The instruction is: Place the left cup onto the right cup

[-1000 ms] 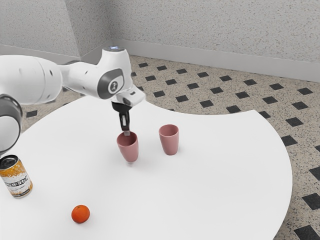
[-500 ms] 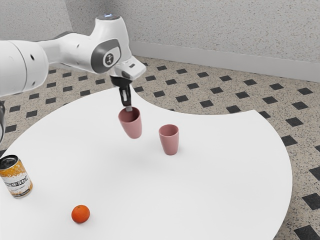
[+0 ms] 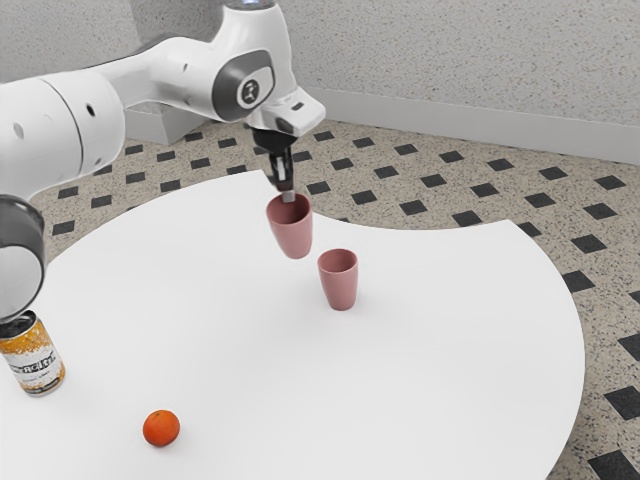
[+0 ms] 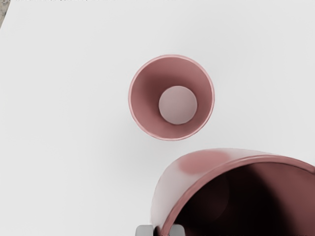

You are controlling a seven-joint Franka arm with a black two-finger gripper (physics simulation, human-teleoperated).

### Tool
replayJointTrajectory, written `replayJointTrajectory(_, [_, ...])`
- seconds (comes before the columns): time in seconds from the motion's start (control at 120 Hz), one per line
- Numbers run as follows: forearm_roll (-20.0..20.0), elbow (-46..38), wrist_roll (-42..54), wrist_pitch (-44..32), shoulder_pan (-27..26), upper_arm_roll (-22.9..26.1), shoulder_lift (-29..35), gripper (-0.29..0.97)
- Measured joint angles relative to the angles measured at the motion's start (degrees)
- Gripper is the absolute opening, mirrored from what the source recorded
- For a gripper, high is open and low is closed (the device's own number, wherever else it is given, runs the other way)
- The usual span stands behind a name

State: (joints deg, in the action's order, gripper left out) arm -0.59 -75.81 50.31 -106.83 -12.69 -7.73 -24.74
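Can (image 3: pixel 30 355) and orange (image 3: pixel 160 427) lie well toward the exterior view's left of your gripper (image 3: pixel 287 195), whose jaws pinch the rim of the left cup (image 3: pixel 291 230), holding it off the table (image 3: pixel 450 340); the right cup (image 3: pixel 338 278) stands below the jaws, just toward that view's right

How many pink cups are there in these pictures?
2. The held cup hangs in the pincer, above the table. The standing cup is upright on the table, at the exterior view's right of the held one.

The lifted pink cup (image 3: pixel 291 230) hangs above the counter (image 3: pixel 450 330), slightly tilted, its rim pinched by the claw (image 3: pixel 287 196). The second pink cup (image 3: pixel 338 279) stands upright nearby, mouth up.
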Motion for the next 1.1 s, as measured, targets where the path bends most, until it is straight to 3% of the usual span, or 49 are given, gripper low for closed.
replayJointTrajectory(0.692, [-0.6, 17.0, 0.4, 2.9, -1.8, -0.4, -12.6, -0.11])
replayJointTrajectory(1.1, [-0.7, 19.3, 3.3, -0.4, -2.6, -0.4, -16.8, -0.11])
